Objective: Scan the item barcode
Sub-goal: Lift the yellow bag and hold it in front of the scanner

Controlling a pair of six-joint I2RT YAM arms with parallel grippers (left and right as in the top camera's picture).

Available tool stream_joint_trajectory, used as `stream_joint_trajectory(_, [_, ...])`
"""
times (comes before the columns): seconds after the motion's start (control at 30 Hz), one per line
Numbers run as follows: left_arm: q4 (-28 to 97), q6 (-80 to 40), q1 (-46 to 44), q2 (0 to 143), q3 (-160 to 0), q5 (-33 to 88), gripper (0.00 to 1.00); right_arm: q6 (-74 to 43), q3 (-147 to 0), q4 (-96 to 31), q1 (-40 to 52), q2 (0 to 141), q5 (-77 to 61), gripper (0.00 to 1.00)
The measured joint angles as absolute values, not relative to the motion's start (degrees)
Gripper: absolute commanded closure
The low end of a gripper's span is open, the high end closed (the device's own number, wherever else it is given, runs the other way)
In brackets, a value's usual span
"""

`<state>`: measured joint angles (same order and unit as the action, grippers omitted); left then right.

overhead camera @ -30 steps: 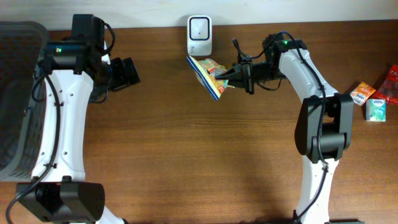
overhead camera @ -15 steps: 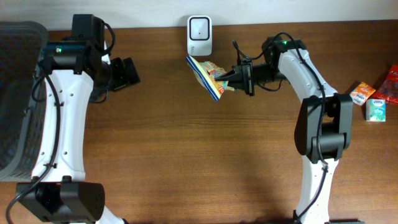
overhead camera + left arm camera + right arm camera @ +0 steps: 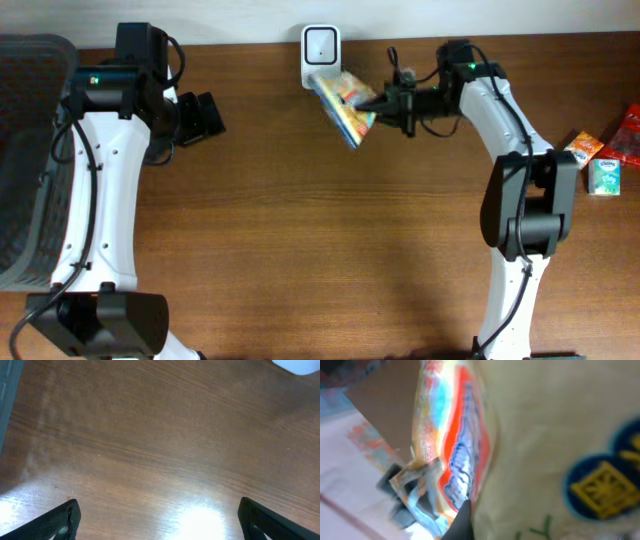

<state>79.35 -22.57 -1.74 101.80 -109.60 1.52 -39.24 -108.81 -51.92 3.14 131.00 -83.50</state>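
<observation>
The snack packet (image 3: 345, 105), clamped in the right jaws, is now brought nearer the scanner (image 3: 321, 48) for reading. The left jaws are held apart.

The packet (image 3: 345, 105) is yellow with orange, red and blue bits. The scanner (image 3: 321, 55) is white. The worktop (image 3: 300, 230) is brown with wood lines. The basket (image 3: 25, 150) is dark grey plastic.

Worktop (image 3: 300, 230): brown wood grain, smooth, satin sheen, glare patch under left wrist camera.
Snack packet (image 3: 345, 103): printed plastic film, glossy, creased.
Scanner (image 3: 321, 50): white plastic, smooth.
Left tool (image 3: 212, 115) fingers (image 3: 62, 519): black, matt.
Left arm shell (image 3: 105, 200): white, smooth, faint gloss.
Basket (image 3: 25, 150): dark plastic.
Small carton (image 3: 604, 176): printed card.
</observation>
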Motion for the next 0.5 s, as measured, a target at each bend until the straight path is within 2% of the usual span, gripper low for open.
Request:
stream_joint_trajectory(0.03, [79.05,-22.57,-1.74,101.8,-109.62,1.5,0.01,-38.09,-108.81,-47.88,3.73,131.0,-80.44,0.96])
stream_joint_trajectory(0.13, [79.29,-22.57,-1.74,101.8,-109.62,1.5,0.01,-34.2,-108.88,-42.0,6.31,131.02,-56.1,0.96])
stream_joint_trajectory(0.2, [79.13,-22.57,-1.74,101.8,-109.62,1.52,0.01,-30.81,-108.75,-31.0,8.88,131.24,-45.69,0.96])
stream_joint_trajectory(0.27, [79.33,-22.59,-1.74,101.8,-109.62,1.52,0.01,-24.49,-108.86,-21.82,14.83,131.31,-33.28,0.96])
stream_joint_trajectory(0.37, [79.29,-22.59,-1.74,101.8,-109.62,1.52,0.01,-13.02,-108.86,-15.99,21.78,131.35,-16.53,0.96])
stream_joint_trajectory(0.5, [79.29,-22.57,-1.74,101.8,-109.62,1.5,0.01,-11.64,-108.86,-14.85,23.05,131.35,-9.21,0.96])
